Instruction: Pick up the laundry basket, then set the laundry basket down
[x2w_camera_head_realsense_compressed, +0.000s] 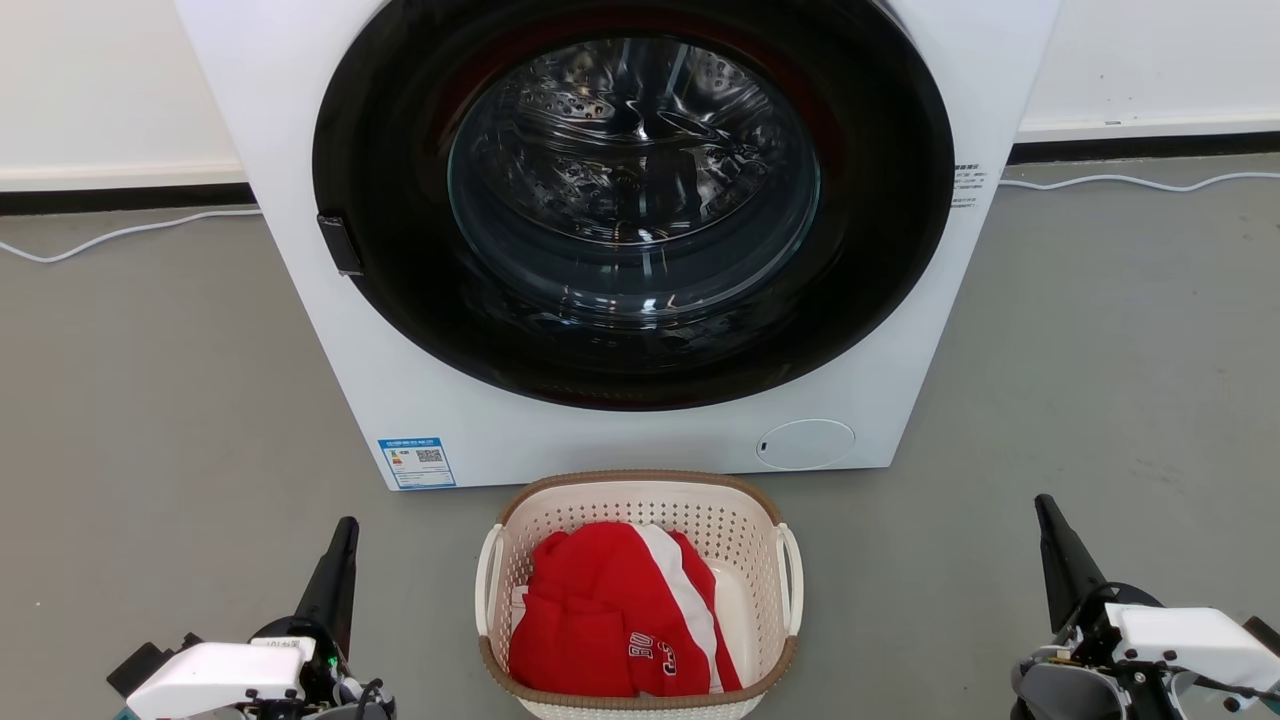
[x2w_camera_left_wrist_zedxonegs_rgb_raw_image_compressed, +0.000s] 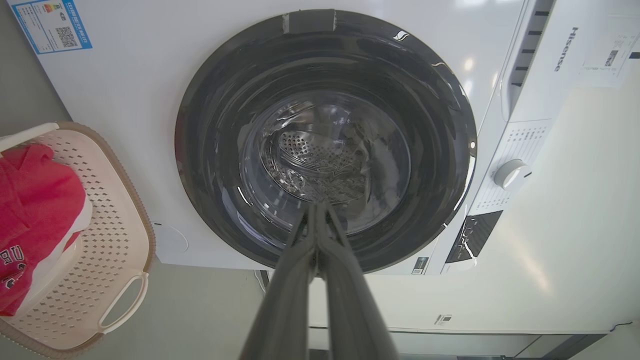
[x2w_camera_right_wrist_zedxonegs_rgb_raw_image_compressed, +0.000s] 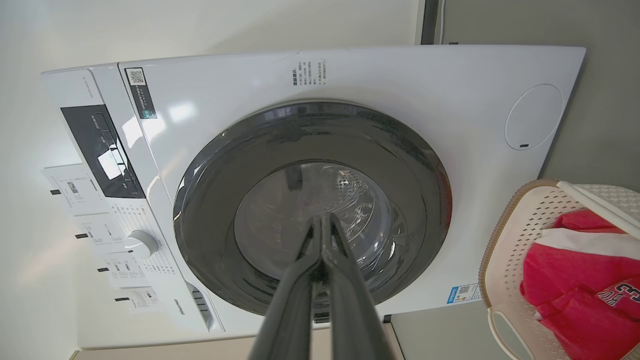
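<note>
The laundry basket (x2w_camera_head_realsense_compressed: 645, 498), cream-white and perforated with a brown rim and white loop handles, stands on the grey floor just before the washing machine, holding a red and white garment (x2w_camera_head_realsense_compressed: 615, 615). It also shows at the left wrist view's left edge as the laundry basket (x2w_camera_left_wrist_zedxonegs_rgb_raw_image_compressed: 107, 235) and at the right wrist view's right edge as the laundry basket (x2w_camera_right_wrist_zedxonegs_rgb_raw_image_compressed: 505, 260). My left gripper (x2w_camera_head_realsense_compressed: 346, 525) is shut and empty, left of the basket and clear of it. My right gripper (x2w_camera_head_realsense_compressed: 1042, 502) is shut and empty, well to the basket's right. Both point toward the machine.
A big white washing machine (x2w_camera_head_realsense_compressed: 420, 400) with a dark round door (x2w_camera_head_realsense_compressed: 630, 200), which is shut, stands right behind the basket. White cables (x2w_camera_head_realsense_compressed: 120, 235) run along the floor by the wall. Grey floor (x2w_camera_head_realsense_compressed: 150, 420) lies open on both sides.
</note>
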